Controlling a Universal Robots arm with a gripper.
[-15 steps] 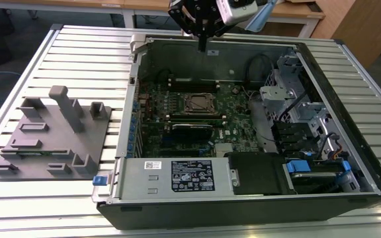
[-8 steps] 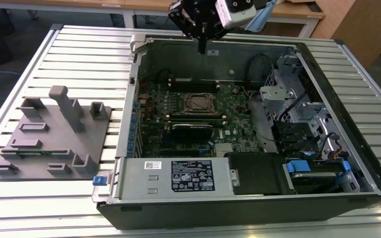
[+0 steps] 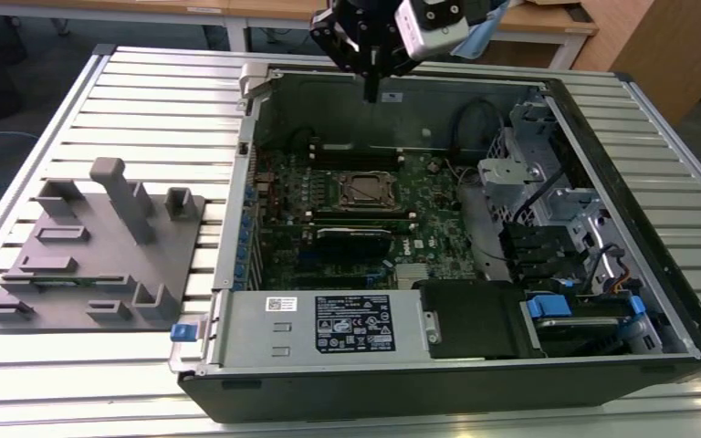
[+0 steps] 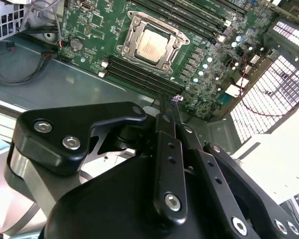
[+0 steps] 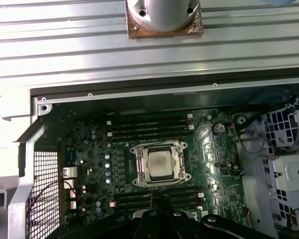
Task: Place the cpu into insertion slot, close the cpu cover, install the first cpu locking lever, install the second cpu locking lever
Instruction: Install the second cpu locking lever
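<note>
The cpu (image 4: 152, 42) (image 5: 159, 163) (image 3: 360, 190) lies flat in the insertion slot (image 5: 138, 149) on the green board inside the open computer case. The cpu cover (image 4: 128, 49) (image 5: 141, 172) lies down around it as a silvery frame, and the chip's grey top shows through its window. How the locking levers stand I cannot tell. My gripper (image 3: 371, 93) (image 4: 165, 98) (image 5: 157, 197) hangs well above the board near the case's far wall. Its fingers are shut together with nothing between them.
Long black memory slots (image 5: 148, 125) run on both sides of the socket. A power supply (image 3: 326, 324) fills the case's near side, and drive cages (image 3: 558, 219) stand at the exterior view's right. A grey fixture (image 3: 95, 246) sits on the slatted table (image 3: 156, 91) at the exterior view's left.
</note>
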